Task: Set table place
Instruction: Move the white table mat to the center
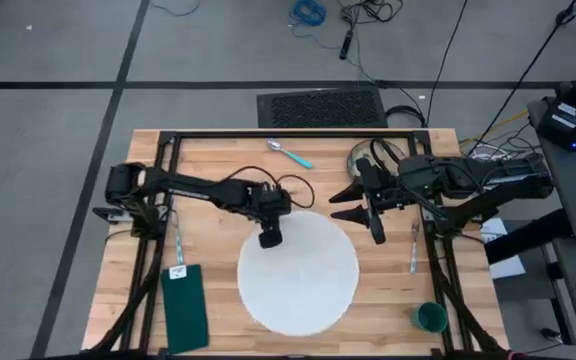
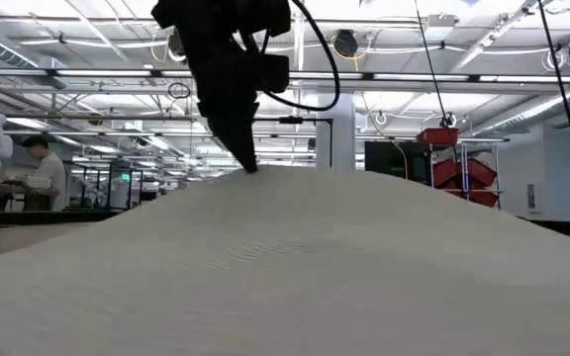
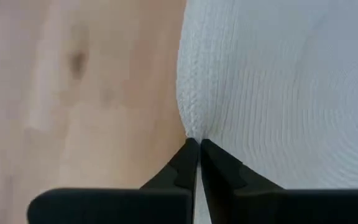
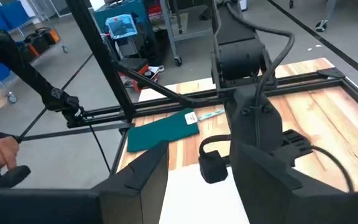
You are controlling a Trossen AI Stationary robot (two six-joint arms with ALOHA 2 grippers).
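The left claw (image 3: 197, 146) has its fingers together, clamped on the edge of the round white mat (image 1: 298, 272), which lies at the middle of the worktop (image 1: 218, 160). The right claw (image 1: 360, 208) hangs just beside the mat's far right edge, fingers apart and holding nothing. A green napkin (image 1: 185, 305) lies near the left, a spoon (image 1: 288, 152) at the far side, a fork (image 1: 414, 247) and a green cup (image 1: 429, 318) on the right.

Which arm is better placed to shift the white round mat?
Left. Its hand is shut on the mat's edge; the right hand hovers open at the mat's far rim, holding nothing.
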